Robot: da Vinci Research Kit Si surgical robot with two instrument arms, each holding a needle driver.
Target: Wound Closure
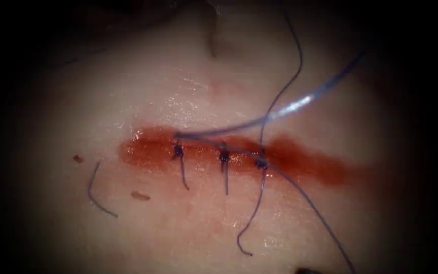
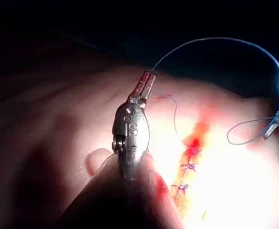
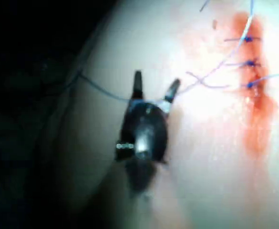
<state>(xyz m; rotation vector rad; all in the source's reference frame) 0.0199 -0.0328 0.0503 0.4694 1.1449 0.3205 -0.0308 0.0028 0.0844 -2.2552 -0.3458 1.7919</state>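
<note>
We log 3 knots along the cut, left gripper clamped on thread, likely for tension, right gripper splayed astride a strand; needle unlocated.

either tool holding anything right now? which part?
Left tool: jaws shut on the thread, partway along it. Right tool: jaws open, holding nothing; thread runs between them.

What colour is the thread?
Blue to violet: the thread shows best in the endoscope view.

Red-stained cut, three knotted stitches
</note>
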